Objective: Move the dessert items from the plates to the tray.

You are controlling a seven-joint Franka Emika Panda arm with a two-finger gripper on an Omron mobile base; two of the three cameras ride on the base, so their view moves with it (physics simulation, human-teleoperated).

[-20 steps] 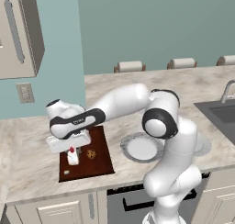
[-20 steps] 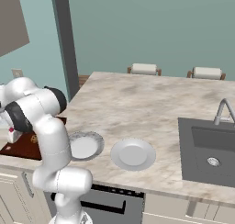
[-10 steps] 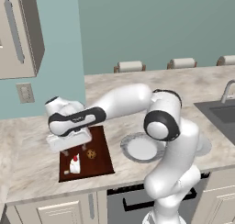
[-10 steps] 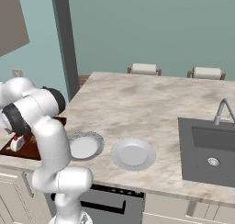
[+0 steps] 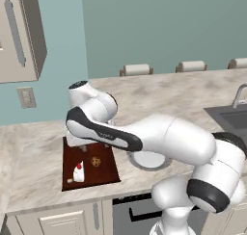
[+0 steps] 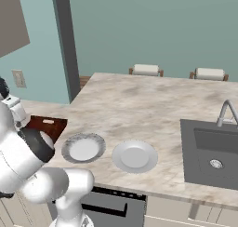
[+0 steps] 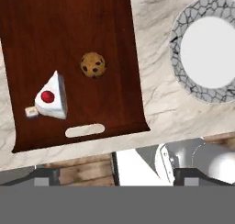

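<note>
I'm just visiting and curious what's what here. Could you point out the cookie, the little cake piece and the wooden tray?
cookie (image 7: 93,64), hand view, middle of its chip-dotted top.
cake piece (image 7: 53,100), hand view, its white top beside the red topping.
tray (image 7: 64,25), hand view, bare wood of its floor.

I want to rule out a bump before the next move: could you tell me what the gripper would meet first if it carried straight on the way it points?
Most likely the tray, on bare wood near the cookie, though depth is hard to judge.
</note>
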